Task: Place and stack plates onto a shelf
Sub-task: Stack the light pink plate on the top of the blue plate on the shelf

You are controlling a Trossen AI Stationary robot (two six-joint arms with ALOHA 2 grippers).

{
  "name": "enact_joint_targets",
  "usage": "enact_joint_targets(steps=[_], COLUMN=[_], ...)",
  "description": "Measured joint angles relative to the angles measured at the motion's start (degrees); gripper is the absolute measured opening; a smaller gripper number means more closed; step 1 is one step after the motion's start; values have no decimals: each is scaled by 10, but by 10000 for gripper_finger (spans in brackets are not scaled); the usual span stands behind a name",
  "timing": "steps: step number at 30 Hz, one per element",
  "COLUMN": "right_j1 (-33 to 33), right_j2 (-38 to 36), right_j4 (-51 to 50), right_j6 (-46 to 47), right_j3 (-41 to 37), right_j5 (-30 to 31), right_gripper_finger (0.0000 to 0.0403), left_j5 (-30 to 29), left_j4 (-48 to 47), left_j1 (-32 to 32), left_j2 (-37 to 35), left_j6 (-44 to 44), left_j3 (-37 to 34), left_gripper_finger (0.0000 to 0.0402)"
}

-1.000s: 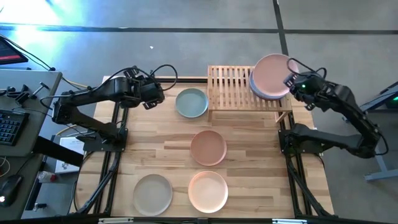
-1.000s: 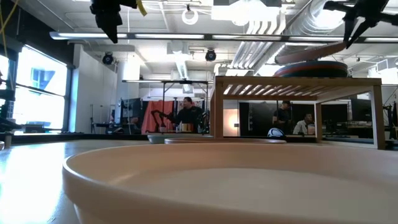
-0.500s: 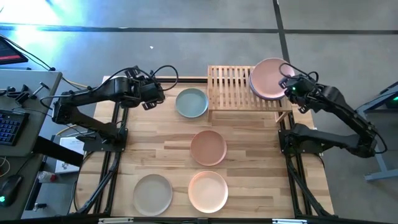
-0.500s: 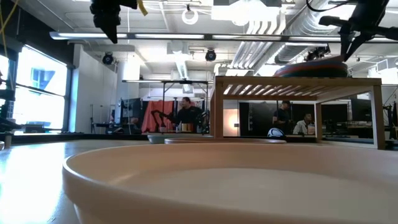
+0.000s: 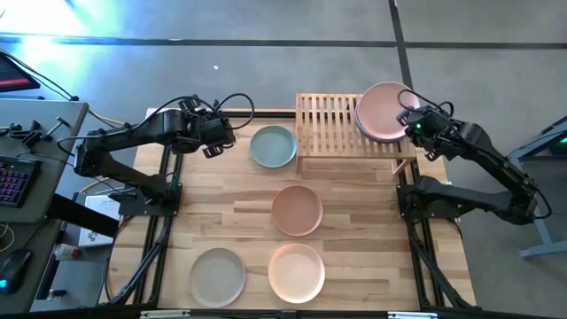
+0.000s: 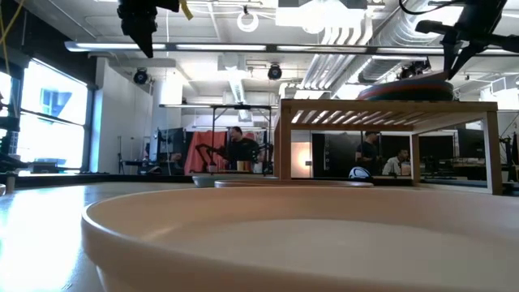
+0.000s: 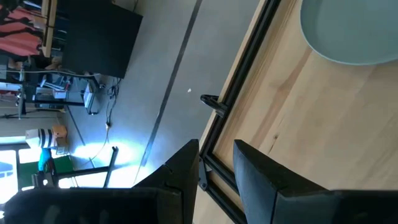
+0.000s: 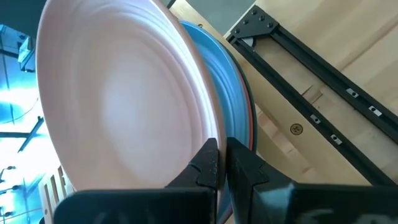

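i had the right gripper point(image 5: 409, 117) at the 3 o'clock rim of the pink plate point(image 5: 383, 112), fingers pinched tight on that edge. in the right wrist view the plate ran straight out from the jaws, sitting on top of a blue plate point(image 8: 231, 93) w/ a rust-red edge just under it. the stack sat on the right end of the slatted shelf point(image 5: 330, 124), overhanging its far and right sides. so the plate lay at 9 o'clock from the gripper; i judged letting go and backing off toward 3 was what mattered next.

left gripper point(image 5: 213, 144) hung w/ fingers apart, holding nothing. the pale grey-blue plate point(image 5: 272, 146) lay at its 3 o'clock, so the left arm was nearer to it.
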Motion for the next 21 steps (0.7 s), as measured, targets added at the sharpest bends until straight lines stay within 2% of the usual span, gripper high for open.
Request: enact_joint_targets(steps=[13, 21], right_j1=[0, 0], right_j2=[0, 0], right_j4=[0, 0], right_j6=[-8, -19], right_j3=[1, 1], right_j5=[3, -15], right_gripper_finger=[1, 1], left_j5=[0, 0], left_j4=[0, 0], left_j1=[0, 0], left_j2=[0, 0], left_j6=[0, 0], left_j3=[0, 0], left_gripper_finger=[90, 90])
